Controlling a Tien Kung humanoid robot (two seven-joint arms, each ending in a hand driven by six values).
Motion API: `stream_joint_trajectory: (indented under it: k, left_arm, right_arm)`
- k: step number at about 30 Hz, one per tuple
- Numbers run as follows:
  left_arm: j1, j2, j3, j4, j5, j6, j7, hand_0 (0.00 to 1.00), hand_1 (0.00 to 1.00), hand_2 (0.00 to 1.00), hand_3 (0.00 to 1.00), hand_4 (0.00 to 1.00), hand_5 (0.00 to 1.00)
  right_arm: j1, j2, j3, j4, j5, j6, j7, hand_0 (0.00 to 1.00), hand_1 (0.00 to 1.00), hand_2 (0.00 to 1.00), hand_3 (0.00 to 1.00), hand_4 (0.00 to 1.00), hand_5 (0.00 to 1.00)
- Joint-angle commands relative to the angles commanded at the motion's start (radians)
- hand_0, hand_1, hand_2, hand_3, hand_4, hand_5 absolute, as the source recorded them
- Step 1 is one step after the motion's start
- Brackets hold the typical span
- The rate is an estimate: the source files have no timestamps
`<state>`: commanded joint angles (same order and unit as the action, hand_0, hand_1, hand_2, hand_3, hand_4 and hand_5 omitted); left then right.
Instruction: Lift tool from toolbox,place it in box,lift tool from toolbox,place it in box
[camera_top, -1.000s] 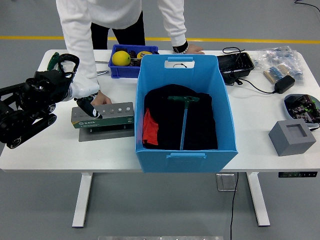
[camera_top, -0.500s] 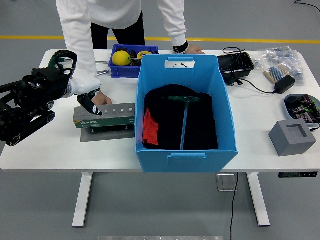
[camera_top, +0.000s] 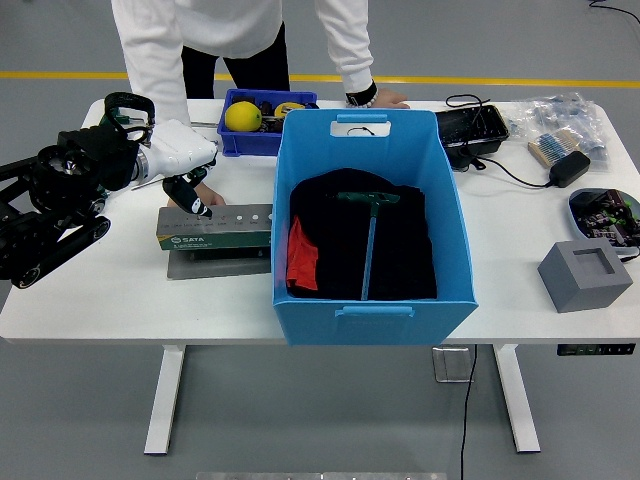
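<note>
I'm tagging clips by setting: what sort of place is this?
Probably a workshop or lab floor: a yellow floor line, a white table holding a green tool holder, and a blue bin.

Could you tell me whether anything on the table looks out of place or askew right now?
Mostly tidy. One oddity: the green tool holder sits slightly skewed on its grey base plate, while the left hand works at its left end. A person's hand rests right behind it. One T-handle tool already lies in the blue box.
</note>
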<state>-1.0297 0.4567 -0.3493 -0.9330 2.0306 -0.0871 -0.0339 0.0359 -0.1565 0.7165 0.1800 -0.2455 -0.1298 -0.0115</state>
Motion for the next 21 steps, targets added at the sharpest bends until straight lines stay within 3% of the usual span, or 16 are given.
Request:
stream_joint_trajectory:
  k: [5, 6, 21]
  left_arm:
    - [0.001, 0.008, -0.009, -0.002, -0.012, 0.027, -0.01, 0.189, 0.002, 0.025, 0.067, 0.993, 0.359]
    - [0.001, 0.009, -0.012, -0.003, -0.015, 0.031, -0.011, 0.174, 0.002, 0.012, 0.058, 0.833, 0.253]
    - [0.01, 0.035, -0.095, -0.038, -0.038, 0.032, -0.014, 0.168, 0.002, 0.005, 0.053, 0.808, 0.251]
  right_arm:
    - [-0.001, 0.001, 0.002, 0.0, -0.002, -0.001, -0.001, 0.753, 0.757, 0.79, 0.676, 0.913, 0.758]
    - [-0.001, 0.001, 0.002, 0.0, -0.003, -0.001, -0.002, 0.753, 0.757, 0.79, 0.676, 0.913, 0.758]
    - [-0.001, 0.002, 0.006, 0.0, -0.007, -0.001, -0.002, 0.753, 0.756, 0.791, 0.676, 0.912, 0.758]
